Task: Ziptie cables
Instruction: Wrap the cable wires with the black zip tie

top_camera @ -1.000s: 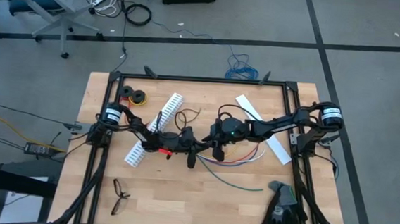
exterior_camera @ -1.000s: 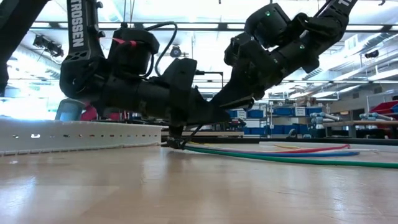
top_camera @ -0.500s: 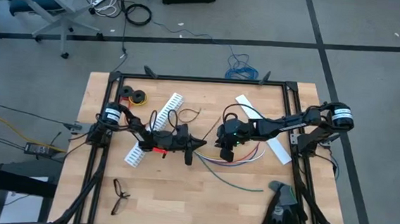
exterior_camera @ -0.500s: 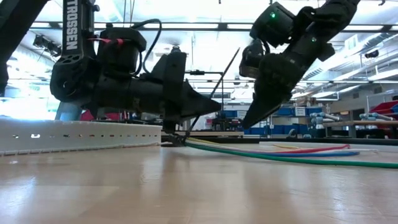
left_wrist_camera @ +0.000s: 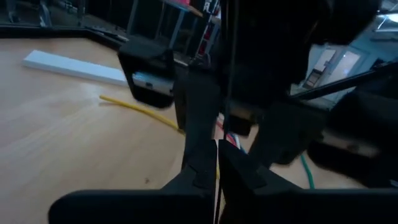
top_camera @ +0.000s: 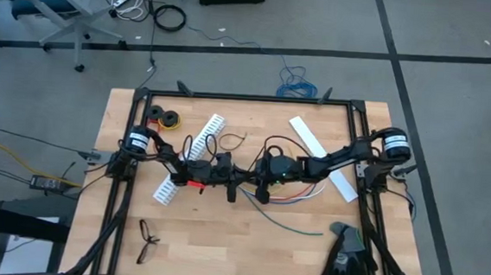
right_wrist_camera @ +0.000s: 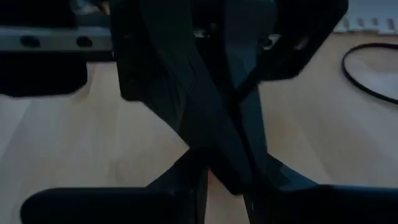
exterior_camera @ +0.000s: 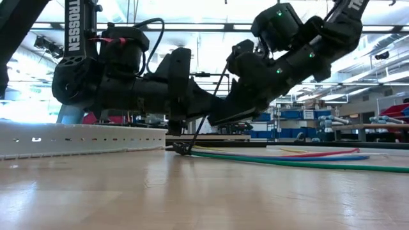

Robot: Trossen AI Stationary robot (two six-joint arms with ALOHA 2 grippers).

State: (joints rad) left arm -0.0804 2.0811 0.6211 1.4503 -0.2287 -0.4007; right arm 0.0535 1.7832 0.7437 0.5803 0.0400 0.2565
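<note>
I've got both hands meeting nose to nose mid-surface, just right of the white slotted strip (top_camera: 189, 158). Left hand (top_camera: 241, 177) looks pinched narrow on a thin black ziptie (exterior_camera: 209, 101) that slants up between them. Right hand (top_camera: 256, 178) is narrow too, but I can't tell what it grips. Cables (top_camera: 298, 193) trail along the surface (top_camera: 221, 240) to the right of the strip, under the right arm.

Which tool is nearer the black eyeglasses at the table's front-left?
Left. The left tool sits mid-table, diagonally beyond the black eyeglasses; the right tool is just past it, farther away.
</note>
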